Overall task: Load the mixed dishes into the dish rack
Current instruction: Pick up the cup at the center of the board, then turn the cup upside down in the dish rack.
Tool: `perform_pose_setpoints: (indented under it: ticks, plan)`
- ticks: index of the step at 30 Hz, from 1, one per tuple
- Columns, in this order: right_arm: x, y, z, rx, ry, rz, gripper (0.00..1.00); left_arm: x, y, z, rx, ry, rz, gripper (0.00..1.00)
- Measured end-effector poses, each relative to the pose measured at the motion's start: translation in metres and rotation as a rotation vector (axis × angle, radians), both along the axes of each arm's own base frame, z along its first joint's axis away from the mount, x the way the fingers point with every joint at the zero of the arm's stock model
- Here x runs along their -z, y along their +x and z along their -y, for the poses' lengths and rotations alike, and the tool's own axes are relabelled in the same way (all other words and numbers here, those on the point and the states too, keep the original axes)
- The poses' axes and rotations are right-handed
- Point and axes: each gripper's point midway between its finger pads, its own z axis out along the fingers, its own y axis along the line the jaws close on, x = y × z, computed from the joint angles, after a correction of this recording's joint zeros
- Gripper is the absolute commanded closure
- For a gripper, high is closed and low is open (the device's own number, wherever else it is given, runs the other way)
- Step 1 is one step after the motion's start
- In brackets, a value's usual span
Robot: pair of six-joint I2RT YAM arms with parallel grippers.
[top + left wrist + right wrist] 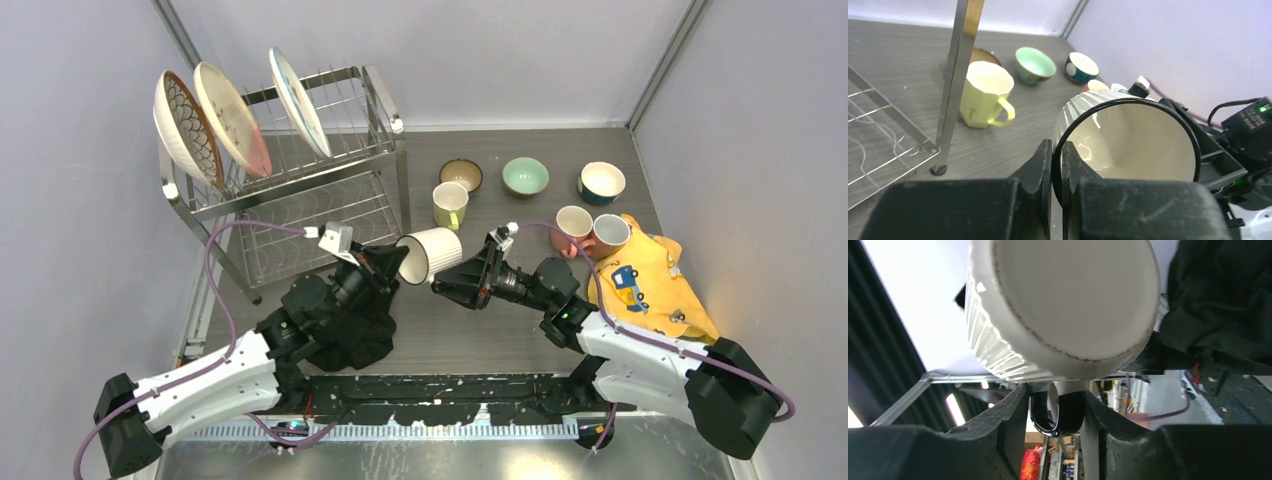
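The left gripper (398, 258) is pinched shut on the rim of the white mug (432, 254), one finger (1042, 167) outside the black-edged lip and the other inside. This ribbed mug hangs tilted on its side above the table (470, 335), just off the dish rack (300, 180)'s front right corner post. Its mouth faces the left arm.

The right gripper (438, 284) meets the same mug from the side away from the rack. In the right wrist view its fingers (1008, 415) flank the dark, glossy handle closely. Whether they press on it cannot be told.

One black cloth (350, 330) lies bunched under the left arm, in front of the rack. One yellow cloth (650, 285), printed with a blue car, lies far to the rack's right.

Two pink mugs (572, 226) (610, 234) stand touching at that cloth's rack-side edge. One yellow mug (450, 205) stands upright just right of the rack's corner post. A small dark mark shows on its side in the left wrist view, too small to read.

Three bowls sit in a row behind it, running away from the rack. The brown bowl (460, 175) is nearest the rack, the mint-green bowl (525, 177) is next, and the blue bowl (601, 182) is farthest.

Three patterned plates stand on edge in the rack's upper tier: one with a scale pattern (185, 128), one pinkish (232, 118), and one pale blue-white (298, 100).
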Motion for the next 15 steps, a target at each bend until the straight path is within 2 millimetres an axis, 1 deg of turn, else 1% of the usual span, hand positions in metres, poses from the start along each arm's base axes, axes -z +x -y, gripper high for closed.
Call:
perform_pose_setpoints:
  ticks: [4,8,12,15]
  plan:
    - [-0.022,-0.002,0.000,-0.016,0.099,0.035,0.58,-0.018,-0.003,0.000,0.013,-0.057,0.041,1.00]
    - [-0.038,-0.005,0.001,-0.042,0.179,0.049,0.57,-0.028,-0.006,0.001,0.028,-0.101,0.071,1.00]
    - [-0.046,-0.007,0.001,-0.065,0.225,0.046,0.60,-0.031,-0.008,0.001,0.039,-0.131,0.082,1.00]
    - [-0.049,-0.008,0.001,-0.076,0.244,0.041,0.60,-0.033,-0.009,0.002,0.046,-0.146,0.088,1.00]
